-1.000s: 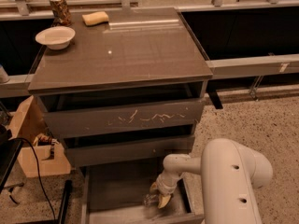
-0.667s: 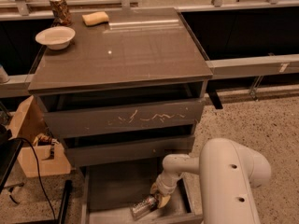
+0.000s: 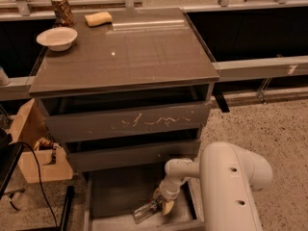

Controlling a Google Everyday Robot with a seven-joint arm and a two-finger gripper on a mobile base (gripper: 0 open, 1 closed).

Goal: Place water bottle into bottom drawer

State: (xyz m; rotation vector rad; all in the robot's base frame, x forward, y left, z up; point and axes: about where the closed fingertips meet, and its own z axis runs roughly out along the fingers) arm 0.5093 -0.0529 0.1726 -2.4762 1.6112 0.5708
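Note:
The water bottle, small and clear, lies on its side on the grey floor of the bottom drawer, which is pulled out at the foot of the cabinet. My gripper reaches down into the drawer from the right on the white arm. It hangs just over the bottle's right end, and its fingers are open and no longer hold the bottle.
The middle drawer and the scratched upper drawer stand slightly ajar above. On the cabinet top are a white bowl, a patterned can and a yellow sponge. A cardboard box and a black cable are at the left.
The bottle was upright in my gripper a second ago. It has dropped and tipped to the left, and now lies flat on the drawer floor. The arm has barely moved.

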